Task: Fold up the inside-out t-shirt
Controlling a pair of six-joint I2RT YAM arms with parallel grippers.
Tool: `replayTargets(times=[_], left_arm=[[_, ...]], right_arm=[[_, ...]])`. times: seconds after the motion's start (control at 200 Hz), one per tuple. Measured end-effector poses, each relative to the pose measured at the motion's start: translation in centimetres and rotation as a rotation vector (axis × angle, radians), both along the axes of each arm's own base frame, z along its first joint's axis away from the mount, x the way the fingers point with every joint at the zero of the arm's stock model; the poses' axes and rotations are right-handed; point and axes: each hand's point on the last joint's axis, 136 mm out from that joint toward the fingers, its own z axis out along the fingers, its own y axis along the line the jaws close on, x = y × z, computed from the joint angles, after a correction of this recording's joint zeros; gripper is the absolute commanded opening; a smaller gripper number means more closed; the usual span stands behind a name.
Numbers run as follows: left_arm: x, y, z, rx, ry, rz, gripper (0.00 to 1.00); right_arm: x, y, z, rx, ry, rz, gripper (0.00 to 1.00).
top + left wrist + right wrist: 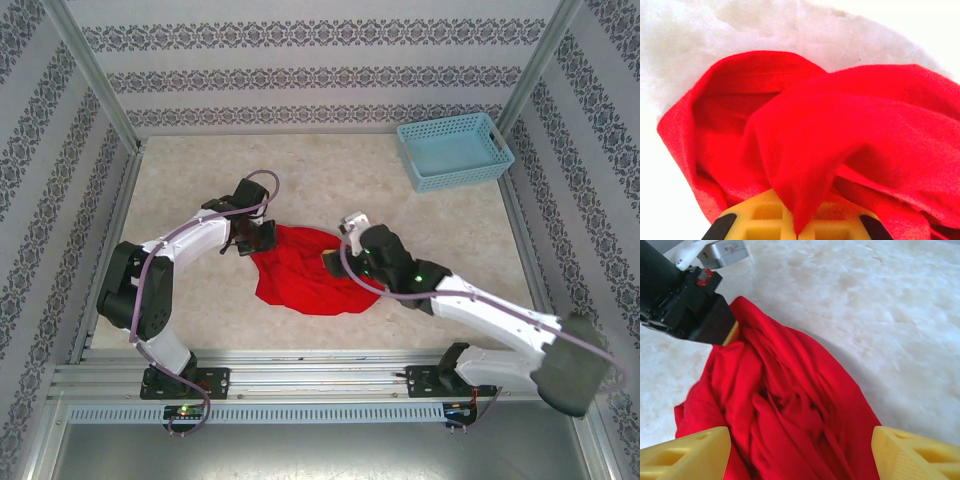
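The red t-shirt (300, 275) lies bunched and wrinkled in the middle of the table. My left gripper (262, 238) is at its upper left edge, shut on a fold of the cloth (800, 200) that runs down between the yellow fingers (762, 217). In the right wrist view the shirt (790, 405) spreads in deep folds, and the left gripper (725, 332) holds its far corner. My right gripper (340, 260) hovers over the shirt's right side, open, with its yellow fingers (685, 457) wide apart on either side of the cloth.
A light blue plastic basket (455, 150) stands at the back right of the table. Metal frame posts and patterned walls close in the workspace. The pale marbled tabletop (200, 180) lies bare around the shirt.
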Motion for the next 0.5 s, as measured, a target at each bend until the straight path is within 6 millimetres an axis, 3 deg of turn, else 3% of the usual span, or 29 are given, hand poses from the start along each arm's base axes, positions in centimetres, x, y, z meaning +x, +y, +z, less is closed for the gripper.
replayTargets(times=[0.06,0.235,0.37,0.455,0.5], left_arm=[[-0.2,0.0,0.1,-0.006,-0.008,0.000,0.00],[-0.6,0.1,0.8,-0.015,-0.024,-0.001,0.00],[-0.6,0.1,1.2,-0.020,-0.037,-0.002,0.00],[-0.6,0.2,1.2,-0.019,-0.035,-0.002,0.00],[-0.6,0.2,1.2,-0.017,-0.036,0.000,0.00]], right_arm=[[0.6,1.4,-1.1,-0.044,0.029,0.023,0.73],[1.3,2.9,-6.1,-0.178,0.143,0.040,0.67],[0.9,2.6,-9.3,-0.274,0.206,0.053,0.38],[0.4,2.5,-9.8,-0.310,0.217,0.064,0.07],[0.3,2.5,-9.7,-0.321,0.206,0.069,0.00]])
